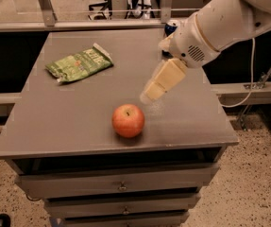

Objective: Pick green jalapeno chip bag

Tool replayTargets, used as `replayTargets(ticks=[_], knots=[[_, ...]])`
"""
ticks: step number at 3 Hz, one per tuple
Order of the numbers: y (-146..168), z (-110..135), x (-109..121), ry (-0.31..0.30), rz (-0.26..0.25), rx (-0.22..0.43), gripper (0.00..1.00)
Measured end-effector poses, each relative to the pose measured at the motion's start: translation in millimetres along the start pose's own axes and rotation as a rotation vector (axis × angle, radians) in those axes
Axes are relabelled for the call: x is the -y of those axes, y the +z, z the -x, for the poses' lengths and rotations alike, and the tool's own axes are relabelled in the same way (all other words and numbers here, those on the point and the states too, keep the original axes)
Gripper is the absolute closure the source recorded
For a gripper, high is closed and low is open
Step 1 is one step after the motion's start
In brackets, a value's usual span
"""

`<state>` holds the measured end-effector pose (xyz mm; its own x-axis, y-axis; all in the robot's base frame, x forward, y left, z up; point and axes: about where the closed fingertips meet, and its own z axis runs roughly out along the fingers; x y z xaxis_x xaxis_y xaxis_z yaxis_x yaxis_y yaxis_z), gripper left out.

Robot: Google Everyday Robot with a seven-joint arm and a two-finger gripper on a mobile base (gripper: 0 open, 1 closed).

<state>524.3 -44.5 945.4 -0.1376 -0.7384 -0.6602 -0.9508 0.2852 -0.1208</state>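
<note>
The green jalapeno chip bag point(80, 64) lies flat on the far left of the grey cabinet top point(69, 117), its white end seam toward the back right. A red apple point(128, 120) sits near the front middle. My gripper point(150, 94) hangs above the top, just right of and behind the apple, well to the right of the bag. Its cream fingers point down and left, and nothing shows between them.
The cabinet has drawers point(121, 186) below its front edge. A blue object point(171, 28) sits at the back right, partly behind my arm. A metal rail point(78, 25) runs behind the cabinet. A cable point(248, 79) hangs at the right.
</note>
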Motion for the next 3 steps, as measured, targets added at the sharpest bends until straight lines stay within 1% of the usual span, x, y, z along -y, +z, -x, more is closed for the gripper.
replayTargets(ticks=[1,2,3], knots=[[46.9,23.8,36.2,0.050,-0.021,0.130,0.00],[91.8,49.9,86.9,0.079,-0.054,0.234,0.00],[132.5,80.3,129.8,0.082,-0.077,0.290,0.00]])
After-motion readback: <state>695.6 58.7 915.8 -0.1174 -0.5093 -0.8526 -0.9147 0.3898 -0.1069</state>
